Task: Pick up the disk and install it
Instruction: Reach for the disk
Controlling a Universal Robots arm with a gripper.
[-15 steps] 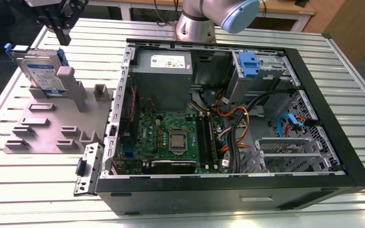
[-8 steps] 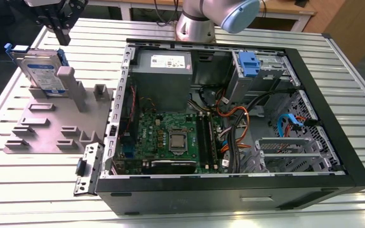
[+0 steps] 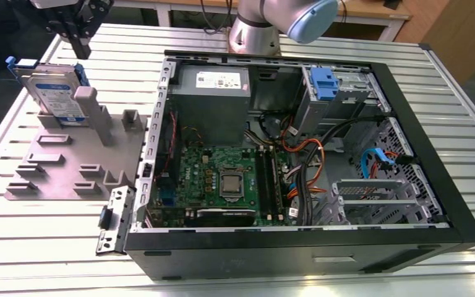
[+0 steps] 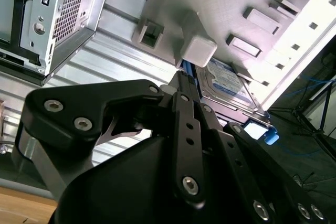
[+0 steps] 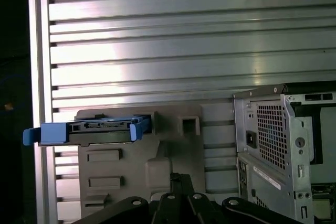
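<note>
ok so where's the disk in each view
Exterior view: disk standing on edge in the grey fixture, at the exterior view's left.
Second wrist view: disk seen face-on, against the fixture.
First wrist view: disk edge-on in the fixture, blue rails showing.
Shared landmark: the grey fixture.

- We see a silver arm (image 3: 254, 34) with a pale blue joint cap (image 3: 313, 17).
- Our claw (image 4: 181, 80) is matte black, its linkages studded with silver screws (image 4: 190, 183).
</note>
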